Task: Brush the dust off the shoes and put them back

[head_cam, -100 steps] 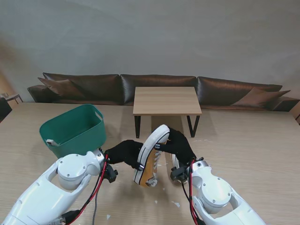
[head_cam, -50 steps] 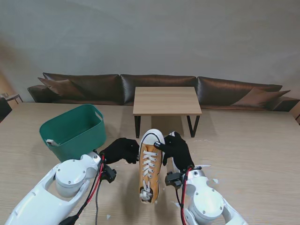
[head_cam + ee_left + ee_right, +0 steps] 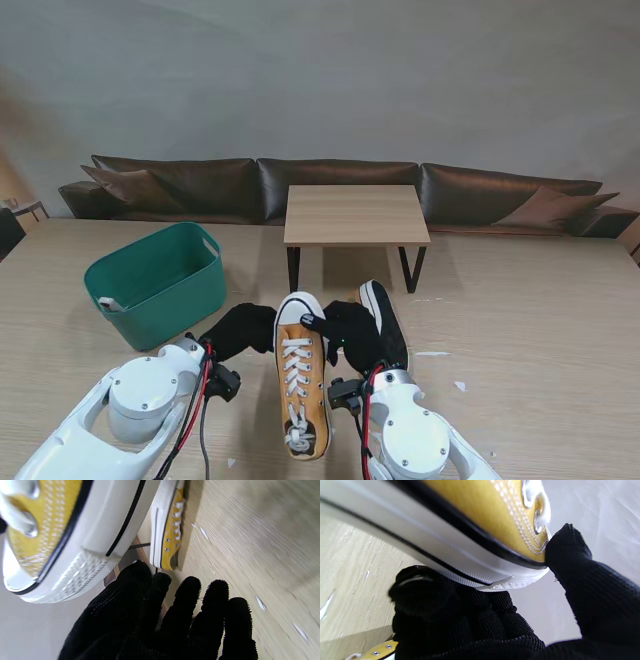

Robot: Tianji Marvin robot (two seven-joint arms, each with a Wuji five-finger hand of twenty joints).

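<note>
Stand view: the right robot hand [image 3: 352, 333], in a black glove, grips the toe of the held shoe [image 3: 300, 385], a mustard sneaker with white laces and a white toe cap, laces up and heel toward me. The right wrist view shows the thumb [image 3: 566, 547] pressed on the yellow upper and the other fingers [image 3: 425, 597] curled under the white sole. The left robot hand [image 3: 240, 330] lies just left of that shoe's toe, holding nothing; in the left wrist view its fingers [image 3: 187, 597] are straight, slightly spread, and apart from the sole. The second shoe [image 3: 385, 318] lies on its side just right of the held shoe, partly hidden behind the right robot hand. Left of the held shoe and farther from me stands a green basket [image 3: 160, 280]. The pale wood counter [image 3: 530, 330] carries small white flecks. Farther beyond the held shoe are a low wooden table [image 3: 356, 214], a long dark sofa [image 3: 330, 185] and a grey wall
</note>
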